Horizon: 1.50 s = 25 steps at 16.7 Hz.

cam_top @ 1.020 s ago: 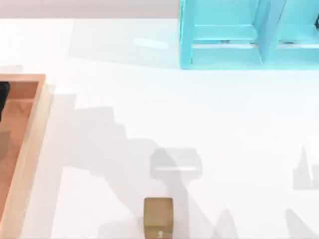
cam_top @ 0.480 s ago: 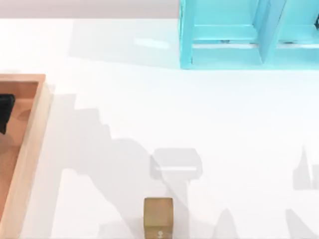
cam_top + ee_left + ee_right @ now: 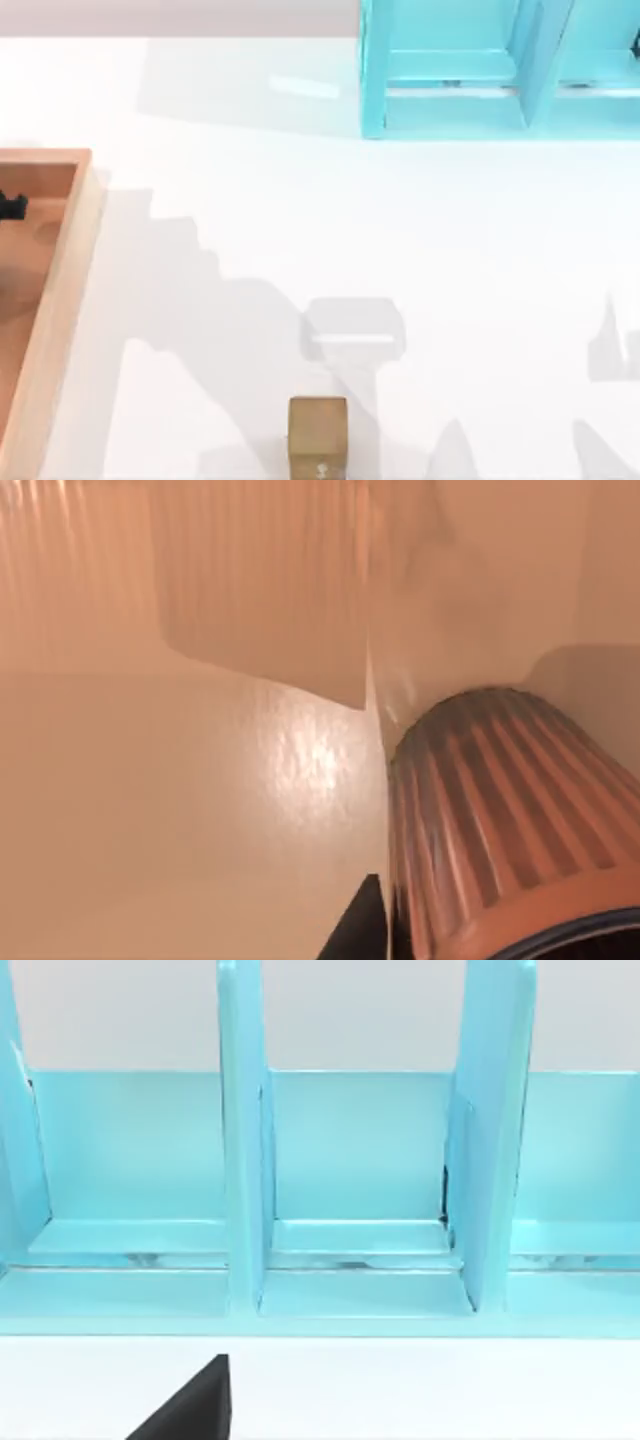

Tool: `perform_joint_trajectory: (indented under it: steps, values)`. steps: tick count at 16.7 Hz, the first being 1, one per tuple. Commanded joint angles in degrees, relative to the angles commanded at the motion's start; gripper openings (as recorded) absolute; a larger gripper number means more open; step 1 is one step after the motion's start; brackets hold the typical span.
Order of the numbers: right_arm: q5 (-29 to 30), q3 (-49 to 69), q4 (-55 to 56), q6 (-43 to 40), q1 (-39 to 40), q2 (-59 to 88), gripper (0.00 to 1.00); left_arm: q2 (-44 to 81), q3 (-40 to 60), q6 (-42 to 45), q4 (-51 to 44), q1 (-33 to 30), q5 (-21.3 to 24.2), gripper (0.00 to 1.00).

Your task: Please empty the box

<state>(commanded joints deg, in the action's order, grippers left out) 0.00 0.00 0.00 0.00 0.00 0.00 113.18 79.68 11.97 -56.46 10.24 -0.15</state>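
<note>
The left jaws (image 3: 12, 206) sit low inside the box (image 3: 62, 290) at the table's (image 3: 400, 250) left edge, showing less than a moment ago; their spread cannot be told. A ribbed orange cup (image 3: 510, 830) lies just beside them on the box floor. The right arm faces the cyan shelf (image 3: 330, 1190).

Bright, even light on the white table (image 3: 420, 230), soft grey shadows (arm-shaped) toward the near edge.
</note>
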Motion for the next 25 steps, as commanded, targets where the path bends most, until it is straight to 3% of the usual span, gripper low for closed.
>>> perform_joint_trajectory:
  steps: [4, 5, 15, 20, 25]
  values:
    - [0.0, 0.0, 0.0, 0.0, 0.0, 0.0, 1.0, 0.0, 0.0, 0.0, 0.0, 0.0, 0.0, 0.02]
    - [0.0, 0.0, 0.0, 0.0, 0.0, 0.0, 1.0, 0.0, 0.0, 0.0, 0.0, 0.0, 0.0, 0.0]
    - [0.0, 0.0, 0.0, 0.0, 0.0, 0.0, 1.0, -0.37, 0.74, -0.13, -0.05, -0.03, -0.29, 0.0]
    - [0.0, 0.0, 0.0, 0.0, 0.0, 0.0, 1.0, -0.36, 10.36, -2.19, -0.13, 0.22, -2.87, 0.0]
    - [0.0, 0.0, 0.0, 0.0, 0.0, 0.0, 1.0, -1.13, 20.33, -1.86, -7.32, -0.87, -3.36, 0.0]
